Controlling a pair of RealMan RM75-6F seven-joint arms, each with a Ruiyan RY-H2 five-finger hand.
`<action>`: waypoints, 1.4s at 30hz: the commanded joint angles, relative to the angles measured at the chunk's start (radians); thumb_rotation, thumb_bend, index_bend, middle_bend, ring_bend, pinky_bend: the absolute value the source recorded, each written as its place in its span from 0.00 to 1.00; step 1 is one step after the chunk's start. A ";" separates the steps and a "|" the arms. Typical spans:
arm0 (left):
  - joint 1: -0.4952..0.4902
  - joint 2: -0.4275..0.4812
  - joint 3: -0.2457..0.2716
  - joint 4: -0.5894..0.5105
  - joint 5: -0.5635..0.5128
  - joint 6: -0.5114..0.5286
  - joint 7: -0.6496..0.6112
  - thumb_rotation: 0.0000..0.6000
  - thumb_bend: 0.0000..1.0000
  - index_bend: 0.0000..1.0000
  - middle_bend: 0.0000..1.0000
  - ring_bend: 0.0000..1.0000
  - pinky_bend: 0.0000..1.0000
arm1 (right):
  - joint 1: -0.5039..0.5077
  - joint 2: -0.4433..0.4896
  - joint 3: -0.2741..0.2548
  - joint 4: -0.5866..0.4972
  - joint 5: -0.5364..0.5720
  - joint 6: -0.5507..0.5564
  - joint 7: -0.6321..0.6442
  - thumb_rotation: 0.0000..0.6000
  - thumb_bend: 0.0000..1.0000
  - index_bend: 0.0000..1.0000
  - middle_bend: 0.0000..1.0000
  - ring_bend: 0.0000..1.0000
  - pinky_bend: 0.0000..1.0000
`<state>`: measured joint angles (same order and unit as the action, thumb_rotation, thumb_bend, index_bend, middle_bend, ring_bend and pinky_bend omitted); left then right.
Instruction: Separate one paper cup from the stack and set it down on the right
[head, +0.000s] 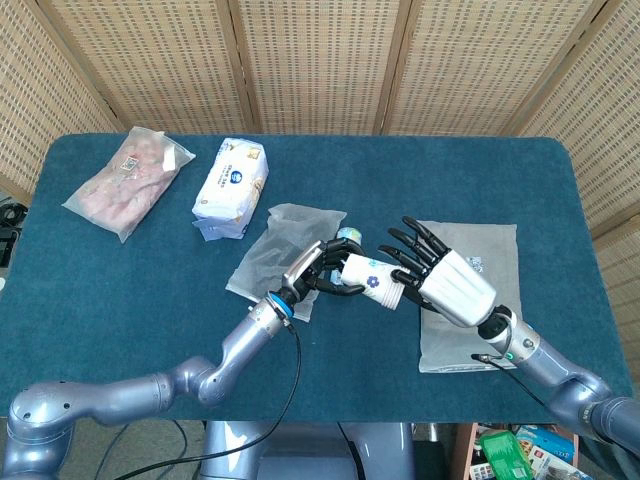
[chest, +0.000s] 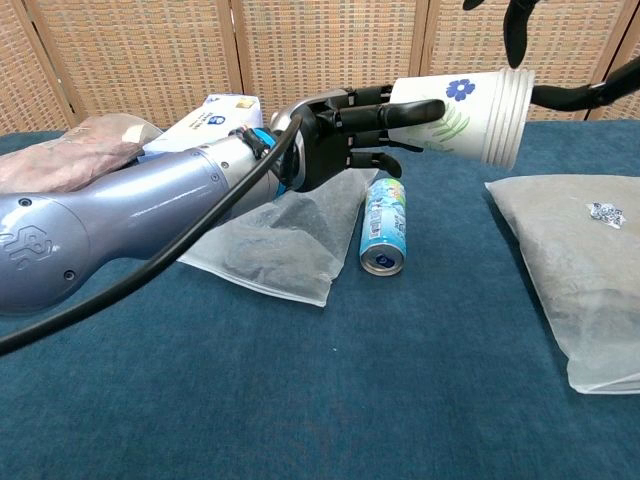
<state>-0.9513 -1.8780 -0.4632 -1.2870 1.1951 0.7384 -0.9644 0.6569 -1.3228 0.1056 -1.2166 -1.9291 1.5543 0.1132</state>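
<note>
Above the can (chest: 385, 227), blue-flowered cup stack (chest: 468, 115) (no legible writing) in left hand's (chest: 345, 130) grip; right hand (head: 440, 277) spread.

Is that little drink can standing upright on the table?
No, the can lies on its side on the blue table, its end facing the chest camera.

You've got a white paper cup stack (chest: 465, 113) with a blue flower and green leaf print, a black-fingered left hand (chest: 345, 135) on a silver arm, a teal tablecloth (head: 120, 290), a blue-and-white can (chest: 385, 226), and a white-and-blue pack (head: 231, 182).
</note>
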 joint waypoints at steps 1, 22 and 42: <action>0.002 0.002 0.000 -0.001 0.001 0.001 0.000 1.00 0.08 0.51 0.50 0.46 0.59 | 0.001 -0.005 -0.004 0.004 -0.001 0.006 0.002 1.00 0.47 0.56 0.35 0.15 0.10; 0.003 0.006 -0.003 -0.004 0.004 -0.007 -0.006 1.00 0.08 0.51 0.50 0.46 0.59 | 0.027 -0.041 -0.013 0.023 0.002 0.012 -0.007 1.00 0.53 0.61 0.39 0.15 0.13; 0.005 0.008 -0.006 -0.003 -0.003 -0.012 0.000 1.00 0.09 0.51 0.50 0.46 0.59 | 0.036 -0.057 -0.020 0.054 -0.003 0.048 -0.020 1.00 0.60 0.67 0.43 0.16 0.20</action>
<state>-0.9464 -1.8706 -0.4688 -1.2903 1.1925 0.7257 -0.9652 0.6930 -1.3801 0.0855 -1.1637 -1.9314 1.5998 0.0944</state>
